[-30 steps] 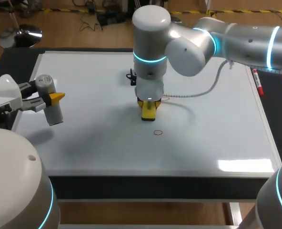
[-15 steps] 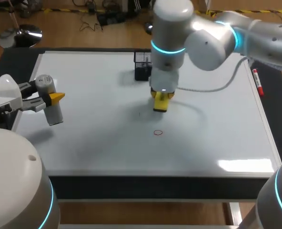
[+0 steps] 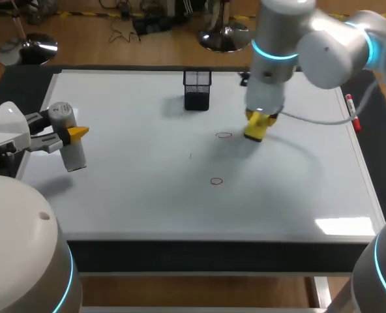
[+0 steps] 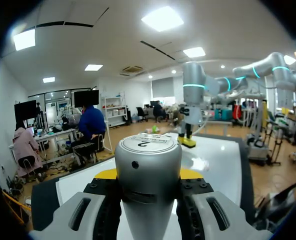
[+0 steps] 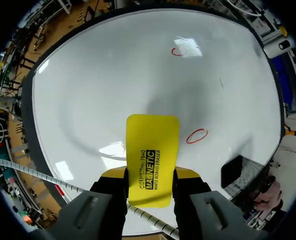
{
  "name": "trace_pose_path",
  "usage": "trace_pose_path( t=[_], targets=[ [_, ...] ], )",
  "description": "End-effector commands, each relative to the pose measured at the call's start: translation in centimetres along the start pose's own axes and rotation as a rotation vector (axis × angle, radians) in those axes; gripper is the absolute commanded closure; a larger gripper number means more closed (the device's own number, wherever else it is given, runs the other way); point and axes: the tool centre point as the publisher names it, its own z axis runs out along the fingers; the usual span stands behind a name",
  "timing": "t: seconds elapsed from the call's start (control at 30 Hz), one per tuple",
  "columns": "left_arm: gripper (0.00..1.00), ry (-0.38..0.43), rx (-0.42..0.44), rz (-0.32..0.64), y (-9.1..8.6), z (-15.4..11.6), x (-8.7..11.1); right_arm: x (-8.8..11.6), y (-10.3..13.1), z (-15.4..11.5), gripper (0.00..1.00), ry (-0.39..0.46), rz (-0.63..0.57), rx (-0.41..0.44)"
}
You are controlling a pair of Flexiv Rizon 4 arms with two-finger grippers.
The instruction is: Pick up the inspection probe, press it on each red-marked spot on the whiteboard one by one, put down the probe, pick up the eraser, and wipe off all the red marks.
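Eraser (image 5: 152,165) face is hidden: only its yellow back shows in the right wrist view, clamped from both sides by the right gripper (image 5: 151,176). In the head view most of those fingers are covered from above, and I cannot tell whether the eraser touches the whiteboard (image 3: 128,189). It sits right of the black mesh holder (image 3: 197,90), nearer the robot. One red oval (image 3: 223,135) lies on the holder's near side, just beside the eraser. A second oval (image 3: 216,181) lies further toward the near edge. Inside the holder, nothing can be made out. Far left of the holder, over the board's left edge, the left gripper (image 3: 68,134) clenches the silver inspection probe (image 3: 72,153). The probe's lower body is cut off in the left wrist view.
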Motion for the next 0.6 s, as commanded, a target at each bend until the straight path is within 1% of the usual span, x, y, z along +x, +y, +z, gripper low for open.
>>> trace_pose_path(
  t=[0.03, 0.27, 0.47, 0.6],
  targets=[
    [1.0, -0.002, 0.002, 0.001, -0.1, 0.0, 0.0, 4.6, -1.7, -0.5, 1.0, -0.025, 0.054, -0.004],
    [1.0, -0.002, 0.002, 0.001, -0.1, 0.0, 0.0, 9.5, -4.2, -0.3, 1.0, 0.006, 0.186, 0.001],
    [1.0, -0.002, 0.002, 0.001, -0.1, 0.0, 0.0, 13.5, -5.4, -0.3, 1.0, 0.022, 0.284, 0.003],
    [1.0, -0.002, 0.002, 0.001, -0.1, 0.0, 0.0, 15.5, -5.8, -0.2, 1.0, 0.037, 0.336, 0.003]
  ],
)
